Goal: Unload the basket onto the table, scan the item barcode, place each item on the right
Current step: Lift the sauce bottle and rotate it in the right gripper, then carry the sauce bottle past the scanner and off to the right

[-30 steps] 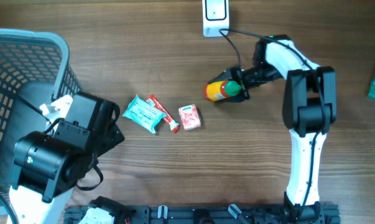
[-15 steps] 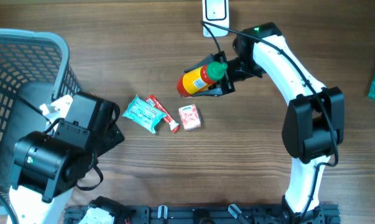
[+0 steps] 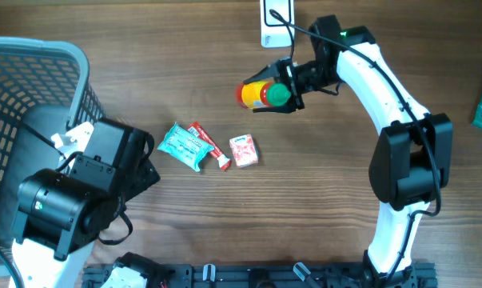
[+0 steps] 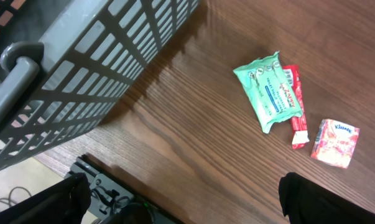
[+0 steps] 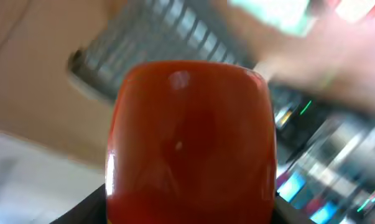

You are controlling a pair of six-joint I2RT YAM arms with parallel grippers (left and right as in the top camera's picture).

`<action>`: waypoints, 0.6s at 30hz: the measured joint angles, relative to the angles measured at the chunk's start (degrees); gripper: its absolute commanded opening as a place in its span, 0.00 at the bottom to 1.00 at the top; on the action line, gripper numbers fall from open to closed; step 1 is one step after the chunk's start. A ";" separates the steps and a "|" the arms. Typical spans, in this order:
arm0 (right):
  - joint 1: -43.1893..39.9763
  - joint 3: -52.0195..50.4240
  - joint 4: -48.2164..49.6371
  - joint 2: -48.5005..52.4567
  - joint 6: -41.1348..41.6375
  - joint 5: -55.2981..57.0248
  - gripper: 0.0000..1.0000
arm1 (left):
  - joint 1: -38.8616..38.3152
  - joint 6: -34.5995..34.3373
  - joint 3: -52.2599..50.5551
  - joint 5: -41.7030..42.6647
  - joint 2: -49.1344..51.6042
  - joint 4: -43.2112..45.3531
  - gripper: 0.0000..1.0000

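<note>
The bottle (image 3: 252, 94) is held at upper centre, just below the scanner (image 3: 276, 20), clamped near its cap by the half-closed right gripper (image 3: 287, 90). The left gripper (image 4: 187, 202) is spread wide and empty. If the barcode is turned away, no scan is likely to be registered.

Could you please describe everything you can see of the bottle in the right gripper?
The bottle is glossy, plastic by its look, with a red-orange and yellow body and a green cap. The right gripper has its jaws closed on the cap end, holding it roughly sideways, seemingly lifted, near the white device. A barcode shows; the wrist view is blurred.
</note>
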 measured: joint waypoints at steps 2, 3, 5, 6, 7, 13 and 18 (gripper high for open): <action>-0.17 0.00 1.88 0.00 -0.50 8.09 0.04 | 0.00 0.00 0.00 0.00 0.00 -0.02 1.00; -0.48 0.00 2.19 0.00 -0.52 12.44 0.04 | 0.00 0.00 0.00 0.00 0.00 0.00 1.00; -1.84 0.00 3.56 0.00 -0.94 19.21 0.04 | 0.00 0.00 0.00 0.00 0.00 0.00 1.00; -3.17 0.00 3.78 0.00 -1.14 22.40 0.04 | 0.00 0.00 0.00 0.00 0.00 -0.02 1.00; -5.09 0.02 3.74 0.00 -1.14 25.83 0.05 | 0.00 0.00 0.00 0.00 0.00 -0.02 1.00; -11.80 2.38 6.34 -0.59 5.86 45.46 0.17 | 0.00 0.00 0.00 0.00 0.00 0.00 1.00; -10.56 3.08 20.50 -1.20 7.80 54.86 0.28 | 0.00 0.00 0.00 0.00 0.00 -0.02 1.00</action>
